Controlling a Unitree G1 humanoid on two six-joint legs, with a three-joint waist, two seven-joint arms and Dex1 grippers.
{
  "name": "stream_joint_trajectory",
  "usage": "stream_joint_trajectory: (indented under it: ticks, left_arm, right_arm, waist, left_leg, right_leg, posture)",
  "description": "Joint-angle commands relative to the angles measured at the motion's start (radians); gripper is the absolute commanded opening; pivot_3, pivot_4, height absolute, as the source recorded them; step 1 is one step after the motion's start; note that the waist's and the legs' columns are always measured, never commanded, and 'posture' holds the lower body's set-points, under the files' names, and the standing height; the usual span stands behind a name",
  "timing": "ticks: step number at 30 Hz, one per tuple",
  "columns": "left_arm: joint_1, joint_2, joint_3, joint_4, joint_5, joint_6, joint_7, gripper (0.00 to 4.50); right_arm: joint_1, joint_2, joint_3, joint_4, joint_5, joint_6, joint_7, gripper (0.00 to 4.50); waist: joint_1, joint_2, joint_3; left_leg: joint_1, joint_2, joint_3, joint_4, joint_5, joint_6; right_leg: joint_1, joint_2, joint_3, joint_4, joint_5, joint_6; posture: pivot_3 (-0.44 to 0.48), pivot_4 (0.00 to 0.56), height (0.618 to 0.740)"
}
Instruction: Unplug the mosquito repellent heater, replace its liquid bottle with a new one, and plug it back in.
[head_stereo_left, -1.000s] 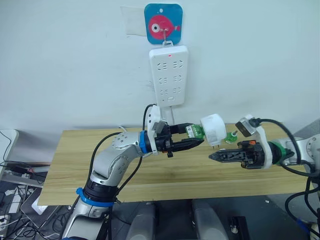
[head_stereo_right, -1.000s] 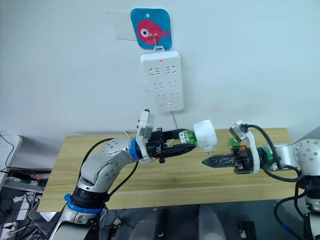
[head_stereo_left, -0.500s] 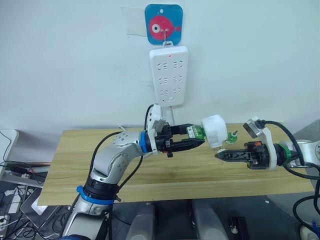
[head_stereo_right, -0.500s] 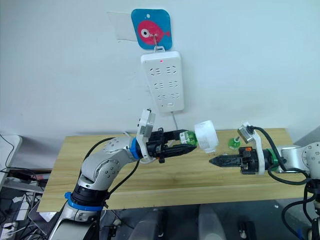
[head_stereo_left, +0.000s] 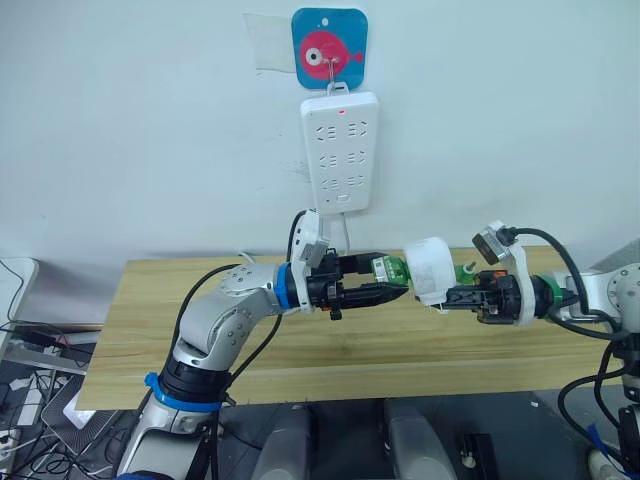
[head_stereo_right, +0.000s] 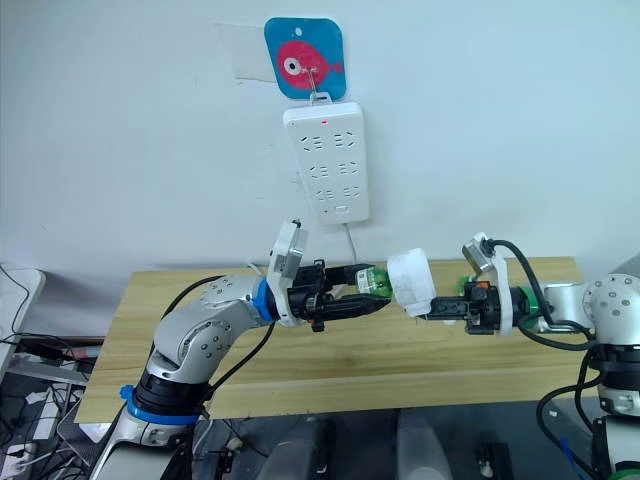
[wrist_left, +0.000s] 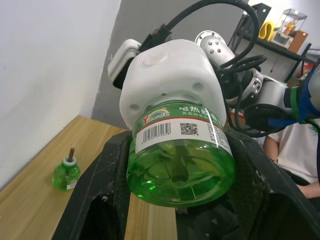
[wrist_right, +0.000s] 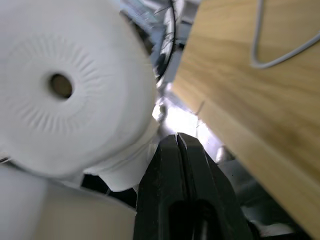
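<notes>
Mosquito repellent heater (head_stereo_left: 430, 270), a small white rounded unit, is held in the air above the wooden table (head_stereo_left: 120, 340), below and a little to the right of the white power strip (head_stereo_left: 340, 150) hanging on the wall. It is unplugged. A green liquid bottle (wrist_left: 180, 155) is still screwed into it, and the left gripper (head_stereo_left: 385, 281) holds that bottle, its jaws pressed against the bottle's two sides.

The right gripper (head_stereo_left: 448, 298) reaches in from the far side of the heater, its tip just below the heater's white body, by its lower edge. Its jaws are pressed together with nothing between them, as the right wrist view shows, with the heater's dark vent hole (wrist_right: 61, 85) close above.

A second small green bottle (wrist_left: 66, 174) with a thin wick stands upright on the table behind the heater, toward the wall.

Judging by this, the bottle swap is in hand: the used bottle has yet to come out. The next move probably calls for the right jaws to part and take the white body firmly, so the two arms can twist the bottle and heater apart.
</notes>
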Motion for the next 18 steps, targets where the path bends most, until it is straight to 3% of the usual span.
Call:
stream_joint_trajectory:
  ticks: [1,9,13,18]
  left_arm:
    - [0.003,-0.002,-0.01,-0.005,0.032,-0.029,0.01,2.23]
    - [0.0,0.004,-0.021,0.013,0.041,-0.052,0.004,2.23]
    - [-0.001,0.0,-0.02,0.013,0.037,-0.05,0.01,2.23]
    - [0.01,0.033,0.013,-0.006,-0.049,0.062,0.001,2.23]
  right_arm:
    - [-0.048,-0.007,-0.026,-0.035,0.15,0.042,0.019,0.01]
    - [-0.085,-0.063,0.056,0.026,0.433,-0.041,-0.144,0.01]
    - [-0.02,-0.098,0.074,-0.045,0.456,-0.081,-0.19,0.01]
    - [0.104,-0.172,0.069,-0.261,0.048,-0.22,-0.015,0.18]
  waist:
    - [0.0,0.0,0.0]
    - [-0.001,0.0,0.0]
    - [-0.001,0.0,0.0]
    - [-0.001,0.0,0.0]
  left_leg:
    - [0.0,0.0,0.0,0.0,0.0,0.0]
    - [0.0,0.0,0.0,0.0,0.0,0.0]
    - [0.0,0.0,0.001,0.0,0.0,0.0]
    - [0.0,0.0,0.0,0.0,0.0,0.0]
  right_leg:
    - [0.0,0.0,0.0,0.0,0.0,0.0]
    - [0.0,0.0,0.0,0.0,0.0,0.0]
    - [0.0,0.0,0.0,0.0,0.0,0.0]
    - [0.0,0.0,-0.001,0.0,0.0,0.0]
  posture:
    - [-0.094,0.21,0.74]
    - [-0.104,0.208,0.74]
    - [-0.104,0.209,0.74]
    - [-0.103,0.21,0.74]
